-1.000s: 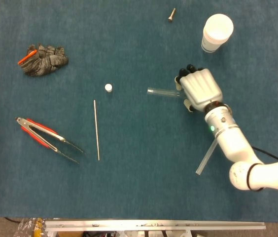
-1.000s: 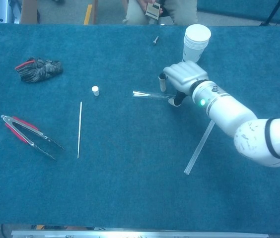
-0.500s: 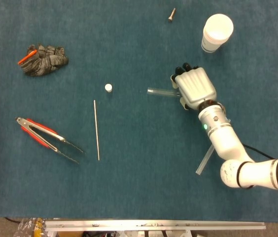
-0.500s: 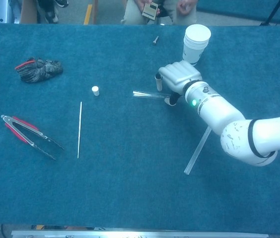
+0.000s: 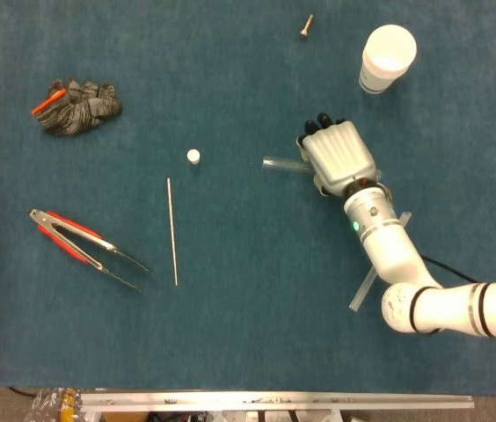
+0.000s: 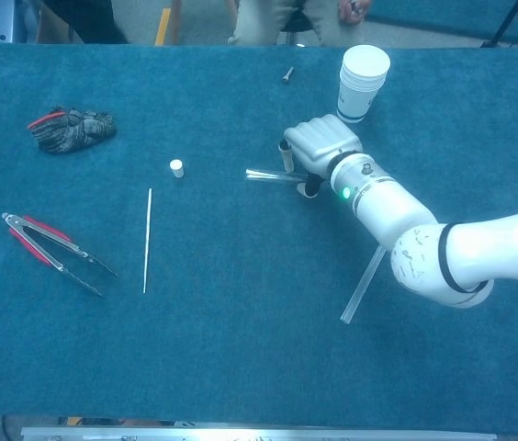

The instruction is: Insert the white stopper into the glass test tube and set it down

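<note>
Bench [image 5: 257, 352]: blue cloth top, carrying everything below.

Right arm [image 5: 424, 294]: yours, reaching in from the lower right, white casing, green light at the wrist.

Right hand [image 5: 338, 156]: palm down over the right end of the tube; dark fingers [image 5: 322, 118] curled down around it. You cannot tell from either view whether they actually grip the glass or only cage it.

Left hand: not in either view.

Cups [image 5: 388, 56]: white stack, upright, far right.

Tongs [image 5: 85, 247]: red-handled, lying at the left.

Glove [image 5: 79, 107]: grey with an orange tip, crumpled, upper left.

Rod [image 5: 172, 231]: thin, pale, lying near the stopper.

Strip [image 6: 362, 287]: clear, flat, partly under your forearm.

Tube [image 5: 281, 163]: glass, lying flat, open end pointing left toward the stopper, well apart from it.

Bolt [image 5: 306, 26]: far edge.

Stopper [image 5: 193, 156]: white, standing alone left of the tube, untouched.
</note>
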Controlling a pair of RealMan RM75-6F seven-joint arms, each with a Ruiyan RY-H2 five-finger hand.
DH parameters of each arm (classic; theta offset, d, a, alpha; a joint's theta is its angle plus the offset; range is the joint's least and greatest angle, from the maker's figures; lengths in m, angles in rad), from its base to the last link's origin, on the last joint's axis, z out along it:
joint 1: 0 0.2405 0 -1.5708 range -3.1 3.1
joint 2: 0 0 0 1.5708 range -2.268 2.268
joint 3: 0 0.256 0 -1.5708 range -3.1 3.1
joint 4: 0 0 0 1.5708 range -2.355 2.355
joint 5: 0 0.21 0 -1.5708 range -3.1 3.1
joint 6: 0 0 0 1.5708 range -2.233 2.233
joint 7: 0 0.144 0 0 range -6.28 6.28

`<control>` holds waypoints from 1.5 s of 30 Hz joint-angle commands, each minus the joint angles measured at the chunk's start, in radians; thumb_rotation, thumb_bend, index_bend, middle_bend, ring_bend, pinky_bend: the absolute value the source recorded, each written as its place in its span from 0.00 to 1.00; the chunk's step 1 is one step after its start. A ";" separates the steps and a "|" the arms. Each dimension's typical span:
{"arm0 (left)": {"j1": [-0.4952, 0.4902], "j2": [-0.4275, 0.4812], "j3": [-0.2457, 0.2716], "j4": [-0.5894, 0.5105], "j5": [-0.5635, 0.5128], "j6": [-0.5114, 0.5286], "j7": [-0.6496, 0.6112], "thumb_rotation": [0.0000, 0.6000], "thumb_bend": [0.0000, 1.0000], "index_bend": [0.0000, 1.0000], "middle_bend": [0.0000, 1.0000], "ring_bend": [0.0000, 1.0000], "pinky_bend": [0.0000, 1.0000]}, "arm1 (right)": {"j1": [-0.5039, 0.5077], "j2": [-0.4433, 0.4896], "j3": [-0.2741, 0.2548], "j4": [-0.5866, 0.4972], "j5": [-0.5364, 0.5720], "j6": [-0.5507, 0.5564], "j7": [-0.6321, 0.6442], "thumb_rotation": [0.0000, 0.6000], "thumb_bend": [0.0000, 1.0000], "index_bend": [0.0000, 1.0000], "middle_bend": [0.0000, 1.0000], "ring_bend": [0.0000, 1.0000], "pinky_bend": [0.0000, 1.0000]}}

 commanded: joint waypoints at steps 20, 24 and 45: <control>0.003 -0.005 0.001 0.018 0.001 0.005 -0.020 1.00 0.32 0.34 0.19 0.03 0.05 | 0.012 -0.026 0.004 0.029 0.028 -0.007 -0.032 1.00 0.26 0.52 0.28 0.18 0.35; 0.004 -0.007 0.001 0.022 0.000 0.006 -0.024 1.00 0.32 0.34 0.19 0.03 0.05 | 0.016 -0.030 0.008 0.030 0.035 -0.007 -0.037 1.00 0.26 0.52 0.28 0.18 0.35; -0.005 -0.003 -0.004 0.037 0.005 0.002 -0.031 1.00 0.32 0.34 0.18 0.03 0.05 | -0.015 0.058 0.056 -0.088 0.015 -0.013 0.067 1.00 0.40 0.64 0.31 0.18 0.36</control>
